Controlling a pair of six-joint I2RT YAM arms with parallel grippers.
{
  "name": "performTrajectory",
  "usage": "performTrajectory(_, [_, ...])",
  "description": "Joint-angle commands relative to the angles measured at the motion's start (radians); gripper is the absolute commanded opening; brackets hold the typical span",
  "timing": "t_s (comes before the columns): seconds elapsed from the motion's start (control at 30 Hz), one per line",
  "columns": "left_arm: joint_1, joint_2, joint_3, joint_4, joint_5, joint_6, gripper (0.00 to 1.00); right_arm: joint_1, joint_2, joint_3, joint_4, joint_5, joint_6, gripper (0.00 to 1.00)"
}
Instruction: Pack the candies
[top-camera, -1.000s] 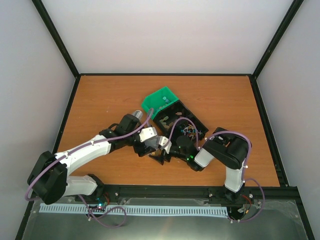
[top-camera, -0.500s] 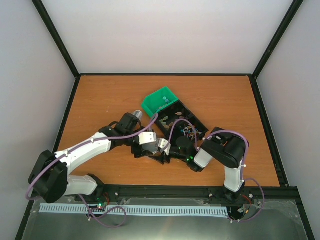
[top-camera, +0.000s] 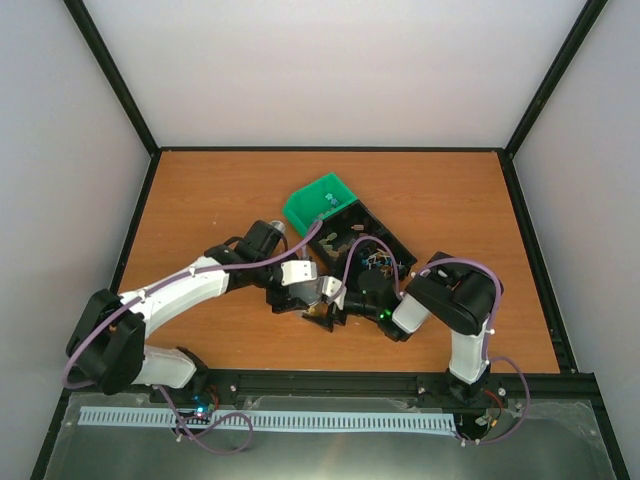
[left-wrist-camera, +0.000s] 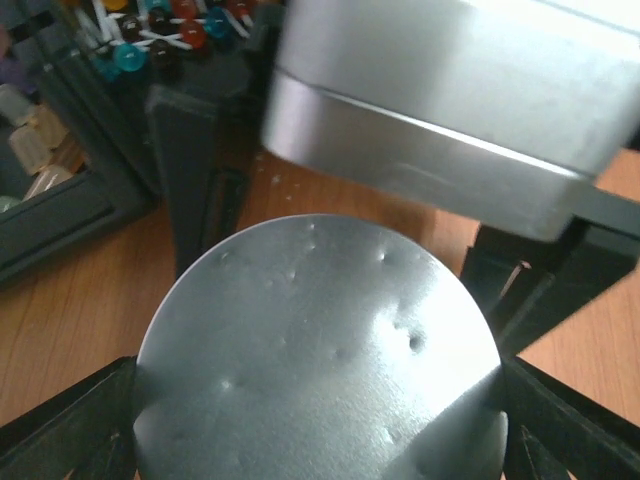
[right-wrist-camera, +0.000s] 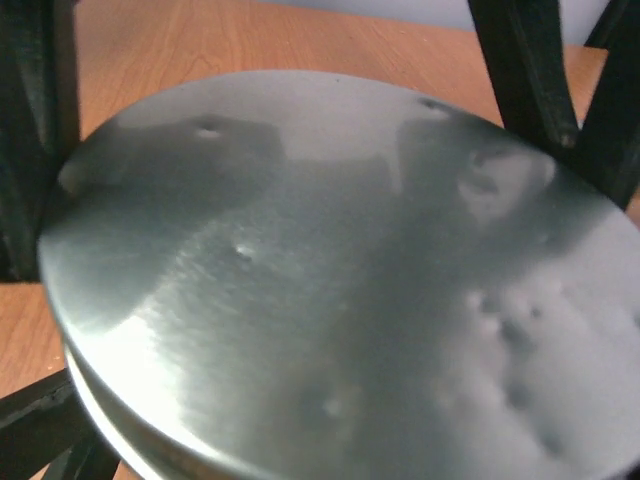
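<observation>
Both grippers meet at the table's middle over round silver tin parts (top-camera: 322, 290). In the left wrist view, my left gripper (left-wrist-camera: 318, 400) is shut on a dented metal disc (left-wrist-camera: 320, 340), its black fingers (left-wrist-camera: 70, 430) against the disc's rim. Above it, a second metal piece (left-wrist-camera: 450, 110) tilts between the right gripper's fingers (left-wrist-camera: 195, 170). In the right wrist view, a metal disc (right-wrist-camera: 330, 280) fills the space at my right gripper (right-wrist-camera: 330, 350); its hold is unclear. A few small blue and white candies (top-camera: 328, 204) lie in the green bin (top-camera: 310, 200).
A black compartment tray (top-camera: 395, 240) lies diagonally behind the grippers, touching the green bin. It holds thin coloured sticks (left-wrist-camera: 170, 30) and pale brown lumps (left-wrist-camera: 40, 150). Black frame rails (top-camera: 330, 150) border the wooden table.
The left arm has swung slightly inward and its elbow has moved toward the back. The tin parts have stayed between the two grippers, shifted only a little.
</observation>
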Motion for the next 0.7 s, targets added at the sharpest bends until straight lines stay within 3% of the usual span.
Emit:
performTrajectory(0.0, [-0.005,-0.023,-0.078,0.077,-0.129,-0.282,0.77,0.021,-0.018,-0.016,0.059,0.111,0.025,1.0])
performTrajectory(0.17, [-0.038,-0.056,-0.087,0.111,-0.137,-0.419,0.77,0.037,0.005,0.008,0.048,0.158,0.061,1.0])
performTrajectory(0.3, [-0.07,-0.075,-0.092,0.077,-0.107,-0.367,0.77,0.04,0.011,0.013,0.051,0.17,0.055,0.95])
performTrajectory(0.67, [-0.069,-0.022,-0.059,-0.192,0.014,0.235,0.76,0.02,-0.011,-0.039,0.082,0.026,0.001,0.67])
